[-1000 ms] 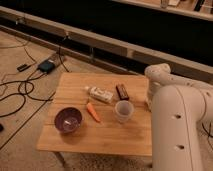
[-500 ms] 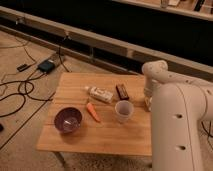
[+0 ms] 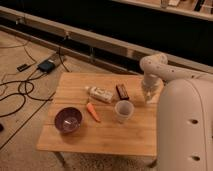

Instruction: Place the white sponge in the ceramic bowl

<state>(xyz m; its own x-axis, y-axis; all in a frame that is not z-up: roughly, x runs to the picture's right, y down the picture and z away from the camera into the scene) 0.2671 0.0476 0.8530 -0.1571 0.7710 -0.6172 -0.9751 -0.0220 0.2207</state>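
- Robot body (image 3: 187,130), big and white, is filling the near right corner.
- Purple ceramic bowl (image 3: 68,120) is sitting on the near left part of the wooden table (image 3: 100,142), with nothing in it.
- Carrot (image 3: 93,112) and see-through cup (image 3: 123,111) are resting in the middle, between the bowl and the gripper.
- White tube with red marks (image 3: 100,93) and dark snack bar (image 3: 122,91) are lying further back.
- Gripper (image 3: 149,94) is hanging over the table's right edge, to the right of the cup. I cannot tell if it is spread or pressed together.
- White sponge is not showing clearly. A pale bit under the gripper may be it.
- Doing this well is probably meaning grabbing firmly, then lifting high over the cup and carrot.
- Compared with a second ago, the arm's round joint (image 3: 152,62) is sitting a little further back. Nothing on the table is moving.
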